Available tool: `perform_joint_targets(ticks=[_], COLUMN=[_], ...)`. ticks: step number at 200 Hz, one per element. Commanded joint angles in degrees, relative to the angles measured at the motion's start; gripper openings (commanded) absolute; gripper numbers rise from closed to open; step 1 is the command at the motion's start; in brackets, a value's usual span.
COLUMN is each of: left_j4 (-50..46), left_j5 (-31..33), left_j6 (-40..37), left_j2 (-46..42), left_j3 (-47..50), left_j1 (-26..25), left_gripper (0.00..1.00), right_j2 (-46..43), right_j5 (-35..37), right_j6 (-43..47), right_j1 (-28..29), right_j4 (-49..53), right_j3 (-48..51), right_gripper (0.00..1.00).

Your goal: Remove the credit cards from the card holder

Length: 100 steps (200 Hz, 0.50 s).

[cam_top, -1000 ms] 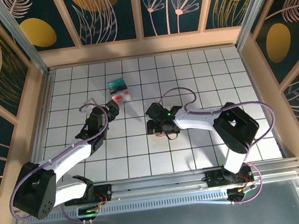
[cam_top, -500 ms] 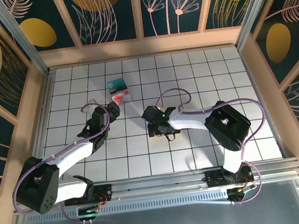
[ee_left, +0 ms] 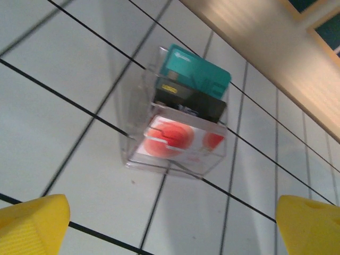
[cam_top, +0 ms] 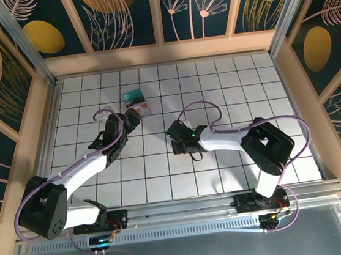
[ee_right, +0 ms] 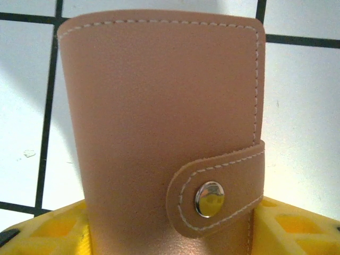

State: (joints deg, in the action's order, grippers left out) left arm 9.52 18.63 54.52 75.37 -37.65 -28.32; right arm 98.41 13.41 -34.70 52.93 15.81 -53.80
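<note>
The card holder [ee_right: 159, 95] is a tan leather wallet, folded and held closed by its snap tab. It stands upright between my right gripper's [ee_right: 170, 234] yellow fingers [ee_right: 42, 228], which press on both its sides. From above, that right gripper [cam_top: 181, 143] is low over the middle of the table. The credit cards stand in a clear plastic box [ee_left: 137, 122]: a teal card [ee_left: 196, 71] at the back, a dark card [ee_left: 194, 101] in the middle, a red-and-white card [ee_left: 180, 141] in front. My left gripper [ee_left: 170, 228] is wide open just short of that box, with nothing between its fingers.
Seen from above, the clear box of cards [cam_top: 135, 100] sits left of centre on the white tiled table [cam_top: 245, 82]. Wooden walls [cam_top: 162, 53] close in the table at the back and both sides. Purple cables loop over both arms.
My right gripper's fingers have closed in on the card holder. My left gripper has moved forward towards the box of cards, still open.
</note>
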Motion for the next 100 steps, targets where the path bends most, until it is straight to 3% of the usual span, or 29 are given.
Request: perform_joint_targets(ticks=[1, 46, 100], left_j4=[-0.3, 11.8, 15.8], left_j5=[-8.3, -24.2, -31.7], left_j6=[1.6, 2.5, 0.1], left_j2=[1.6, 5.7, 9.8], left_j3=[-2.6, -1.7, -4.2], left_j1=[-0.2, -0.4, -3.9], left_gripper=[0.98, 0.82, 0.84], right_j2=[-3.6, -10.9, -13.2], right_j5=[0.0, 0.5, -0.1], right_j6=[4.0, 8.9, 11.8], right_j1=[0.0, -0.1, -0.5], right_j4=[-8.5, -25.1, -37.7], right_j3=[4.1, 13.1, 16.4], right_gripper=[0.47, 0.46, 0.46])
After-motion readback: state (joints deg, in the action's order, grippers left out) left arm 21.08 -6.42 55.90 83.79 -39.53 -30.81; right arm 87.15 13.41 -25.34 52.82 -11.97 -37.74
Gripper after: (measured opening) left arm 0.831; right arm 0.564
